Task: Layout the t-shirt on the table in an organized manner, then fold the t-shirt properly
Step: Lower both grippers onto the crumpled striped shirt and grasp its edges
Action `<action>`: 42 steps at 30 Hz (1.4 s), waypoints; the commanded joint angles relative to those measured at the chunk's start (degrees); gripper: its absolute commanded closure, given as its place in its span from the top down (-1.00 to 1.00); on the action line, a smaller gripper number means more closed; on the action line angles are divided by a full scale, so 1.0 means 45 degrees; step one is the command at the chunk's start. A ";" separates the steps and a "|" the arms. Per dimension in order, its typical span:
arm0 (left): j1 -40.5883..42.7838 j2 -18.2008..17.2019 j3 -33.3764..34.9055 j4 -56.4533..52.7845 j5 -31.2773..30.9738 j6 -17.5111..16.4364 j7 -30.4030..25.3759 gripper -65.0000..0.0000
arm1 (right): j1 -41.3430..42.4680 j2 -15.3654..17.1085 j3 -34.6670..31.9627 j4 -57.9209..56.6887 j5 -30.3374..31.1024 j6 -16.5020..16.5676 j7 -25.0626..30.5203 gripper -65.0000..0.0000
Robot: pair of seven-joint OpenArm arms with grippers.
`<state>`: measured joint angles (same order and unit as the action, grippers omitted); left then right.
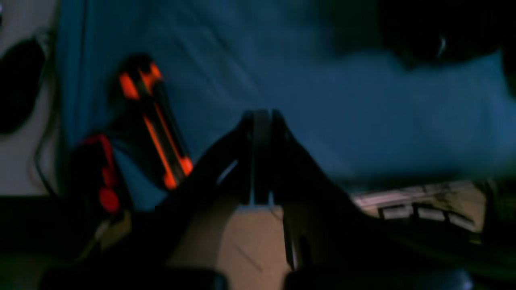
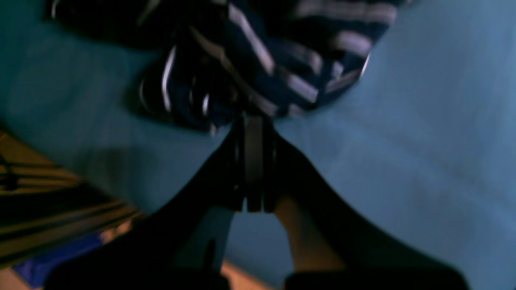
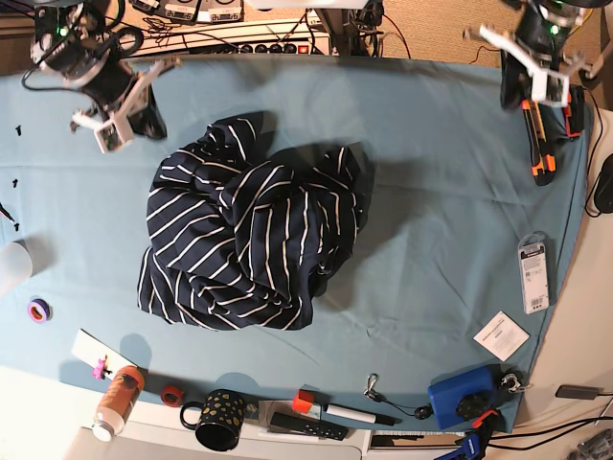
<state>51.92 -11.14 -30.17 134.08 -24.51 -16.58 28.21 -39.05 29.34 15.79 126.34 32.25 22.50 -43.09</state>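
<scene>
One crumpled t-shirt (image 3: 251, 228) lies heaped near the middle of the table (image 3: 431, 211), somewhat toward the side where the right arm stands; it is bunched in folds, not spread flat, and its stripes run in several directions. Along the table's near edge stand a dark spotted mug (image 3: 218, 419), whose inside cannot be made out, an orange bottle (image 3: 117, 401) lying tilted, and a blue box (image 3: 463, 397) near the corner.

The left gripper (image 3: 544, 88) has its jaws pressed together with nothing between them; it hangs over the far corner of the table, well apart from the shirt, just beside a black-and-orange tool (image 3: 536, 139) lying by the side edge. In the left wrist view the closed fingers (image 1: 261, 133) point at bare teal cloth.

The right gripper (image 3: 113, 132) is likewise closed and empty, held above the opposite far corner, near the shirt's upper edge but apart from it. In the right wrist view its tips (image 2: 253, 133) sit just before the striped fabric; blur hides whether they touch it.
</scene>
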 commanded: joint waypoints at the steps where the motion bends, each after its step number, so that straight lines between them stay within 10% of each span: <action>1: -0.0015 -0.0063 -0.0073 0.0204 -0.0044 0.0000 -0.0291 -1.00 | 0.0126 0.0146 0.0107 0.0185 -0.0306 -0.0058 0.0287 -1.00; 3: -0.0267 -0.0063 -0.0078 0.0204 -0.0044 -0.0005 -0.0287 -0.85 | 0.0408 0.0146 0.0107 0.0185 -0.0874 -0.0053 0.0287 -0.96; 7: -0.0355 -0.0049 -0.0073 0.0204 -0.0044 -0.0005 -0.0617 -0.05 | 0.0578 0.0146 0.0102 0.0185 -0.1700 -0.0063 0.0350 -0.21; 10: -0.0359 -0.0029 -0.0073 0.0204 -0.0039 -0.0005 -0.0670 0.19 | 0.0636 -0.0029 0.0097 0.0185 -0.1749 -0.0160 0.0724 -0.12; 32: -0.1044 -0.0029 -0.0073 0.0204 -0.0044 0.0000 -0.0758 0.18 | 0.4915 -0.2390 -0.5804 -0.4959 -0.4799 -0.0772 0.0287 -0.13; 37: -0.1350 -0.0029 -0.0073 0.0204 -0.0044 0.0005 -0.0748 0.18 | 0.5047 -0.2390 -0.6271 -0.4745 -0.5090 -0.1025 0.0219 -1.00; 42: -0.1384 -0.0029 -0.0073 0.0204 -0.0044 -0.0005 -0.0753 0.18 | 0.5047 -0.2390 -0.5882 -0.2837 -0.6125 -0.1598 -0.0345 -1.00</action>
<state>45.21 -10.96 -30.20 134.08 -24.27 -16.58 26.46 -17.21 18.06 -11.22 112.14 4.40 15.75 -46.83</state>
